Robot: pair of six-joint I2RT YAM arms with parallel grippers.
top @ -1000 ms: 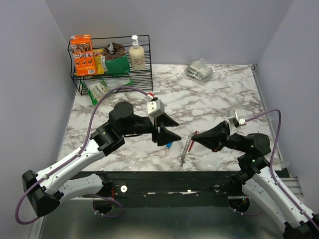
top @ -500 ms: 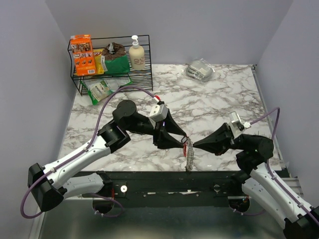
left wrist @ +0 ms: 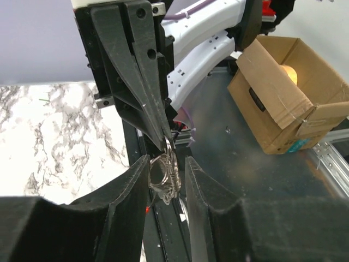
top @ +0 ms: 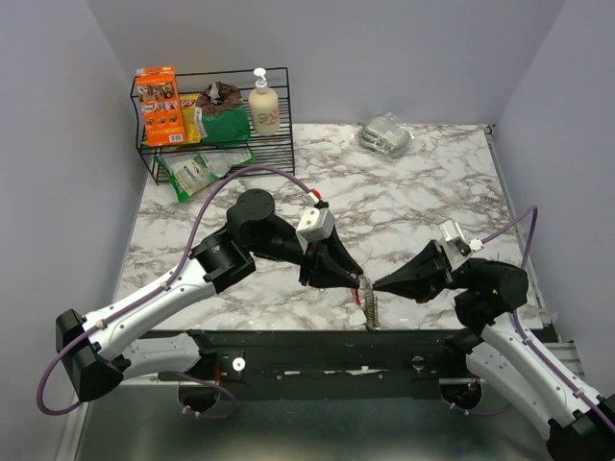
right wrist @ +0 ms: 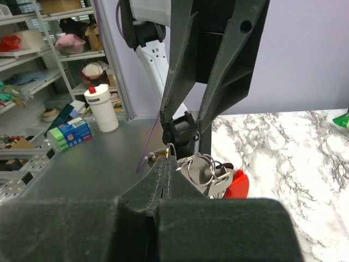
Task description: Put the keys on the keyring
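While our black right pincer (right wrist: 167, 157) is staying pressed together on one thin loop of the silver chain-and-rings keyring (right wrist: 199, 165), our black left pincer (left wrist: 165, 162) is narrowing around the same bundle. Its fingers (left wrist: 128, 185) are still standing apart, one on each side of the rings, and we are failing to tell whether the pads are touching metal yet. A second ago this left pincer was gaping wider and hanging further left, over a small blue-headed key lying on the white marbled desk (top: 404, 192); now it is sitting tip to tip with the right one. We are no longer finding that blue-headed key in any view. The keyring is hanging in the air between the two pincers, over the near edge of the desk, its chain dangling below and its curved red clip (right wrist: 238, 185) trailing behind the rings. What look like flat silver metal keys (right wrist: 217, 184) are already hanging among those rings. We are reading the shift as a second grip being set up: with both pincers on the ring, we are judging that a loop is about to be steadied or spread so another key can go on. At the far left corner, the black wire rack (top: 231, 72) of packets is standing well apart.
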